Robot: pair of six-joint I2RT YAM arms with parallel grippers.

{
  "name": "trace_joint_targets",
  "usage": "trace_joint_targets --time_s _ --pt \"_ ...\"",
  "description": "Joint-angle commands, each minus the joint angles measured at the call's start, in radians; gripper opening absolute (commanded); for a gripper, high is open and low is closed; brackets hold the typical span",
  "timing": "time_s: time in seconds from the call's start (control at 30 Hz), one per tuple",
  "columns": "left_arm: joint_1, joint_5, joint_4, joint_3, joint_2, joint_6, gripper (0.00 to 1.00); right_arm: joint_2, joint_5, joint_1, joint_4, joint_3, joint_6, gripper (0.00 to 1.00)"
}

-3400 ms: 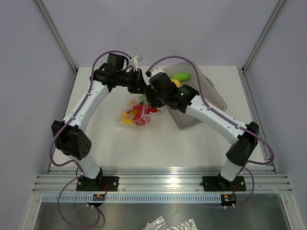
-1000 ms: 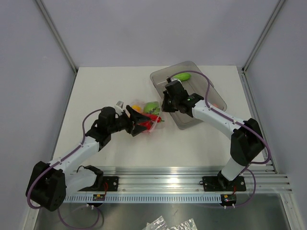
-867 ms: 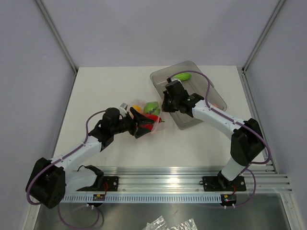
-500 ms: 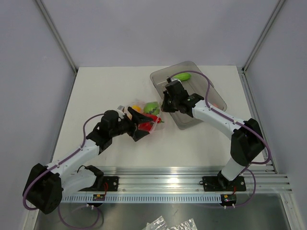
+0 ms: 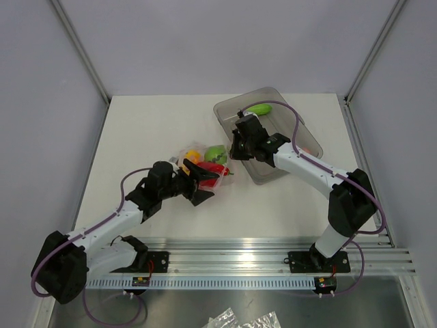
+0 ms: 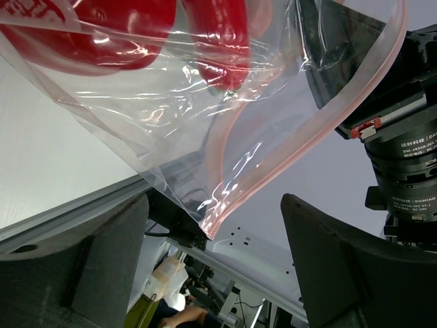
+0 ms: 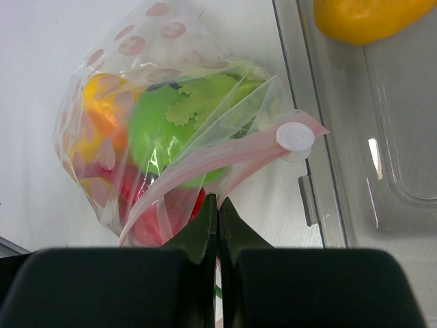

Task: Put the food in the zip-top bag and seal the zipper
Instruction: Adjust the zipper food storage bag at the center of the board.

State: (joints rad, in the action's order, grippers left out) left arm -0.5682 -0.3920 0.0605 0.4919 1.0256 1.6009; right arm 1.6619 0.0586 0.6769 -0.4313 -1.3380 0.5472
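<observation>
Between spread fingers (image 6: 102,260) of left gripper (image 6: 213,203), zip-top bag (image 6: 171,116) corner, loose, right gripper (image 7: 217,201) pinching its zipper (image 7: 229,158)

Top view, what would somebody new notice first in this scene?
The clear bag sits mid-table, stuffed with red, green and orange food. The right pincer pinches it at the zipper, and the left pincer gapes open at its near-left side. Behind to the right, a grey tray holds a green piece.
</observation>
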Motion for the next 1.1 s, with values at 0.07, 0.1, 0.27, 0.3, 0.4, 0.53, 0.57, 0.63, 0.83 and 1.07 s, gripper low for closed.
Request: trace_joint_targets --time_s 0.07,0.1,0.27,0.3,0.4,0.53,0.57,0.63,0.83,1.07 --pt "-0.006 0.028 0.156 -0.018 0.06 0.047 0.75 -0.057 -0.003 -0.002 0.029 -0.033 0.002 0.0" --pt "-0.007 0.027 0.154 -0.01 0.077 0.045 0.73 -0.057 -0.005 0.0 0.028 -0.027 0.002 0.0" --pt "-0.012 0.018 0.2 0.002 0.122 0.057 0.57 -0.07 -0.003 -0.002 0.039 -0.003 0.008 0.0" --pt "-0.012 0.019 0.202 0.005 0.126 0.057 0.49 -0.071 -0.005 -0.002 0.04 0.002 0.01 0.0" --pt "-0.004 0.021 0.205 -0.006 0.12 0.06 0.16 -0.082 -0.003 0.001 0.042 0.022 0.014 0.0" --pt "0.076 -0.008 0.139 0.008 0.096 0.004 0.0 -0.129 0.0 0.001 0.072 0.082 0.026 0.0" --pt "0.1 -0.016 0.113 0.016 0.087 -0.018 0.0 -0.139 0.001 0.001 0.075 0.108 0.033 0.0" --pt "0.183 -0.051 0.044 0.049 0.07 -0.1 0.0 -0.168 -0.005 0.015 0.114 0.143 0.065 0.0" --pt "0.355 -0.232 -0.193 0.258 0.152 -0.424 0.0 -0.191 0.038 0.148 0.244 0.259 0.227 0.0" --pt "0.398 -0.329 -0.401 0.488 0.249 -0.718 0.0 -0.179 0.059 0.196 0.286 0.275 0.286 0.1"
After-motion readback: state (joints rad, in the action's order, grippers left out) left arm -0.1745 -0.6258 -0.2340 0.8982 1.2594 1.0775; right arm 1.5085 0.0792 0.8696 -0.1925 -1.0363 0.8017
